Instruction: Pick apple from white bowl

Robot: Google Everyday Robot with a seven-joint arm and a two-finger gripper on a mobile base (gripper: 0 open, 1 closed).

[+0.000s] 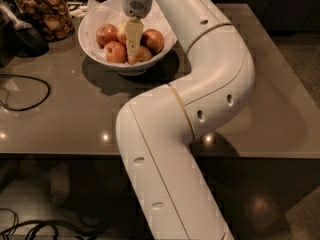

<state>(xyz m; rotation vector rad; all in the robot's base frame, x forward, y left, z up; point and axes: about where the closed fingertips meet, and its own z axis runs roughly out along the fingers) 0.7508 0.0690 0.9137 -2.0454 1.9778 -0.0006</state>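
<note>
My claw [132, 49] points down into the white bowl [93, 49] to reach the apple [122, 32]; wide or holding, I cannot tell.

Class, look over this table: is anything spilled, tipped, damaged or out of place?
Nothing stands out. The white bowl sits upright with its apples inside; the gripper hangs over them at the bowl's middle. The snack jar stands upright too, nothing spilled.
</note>
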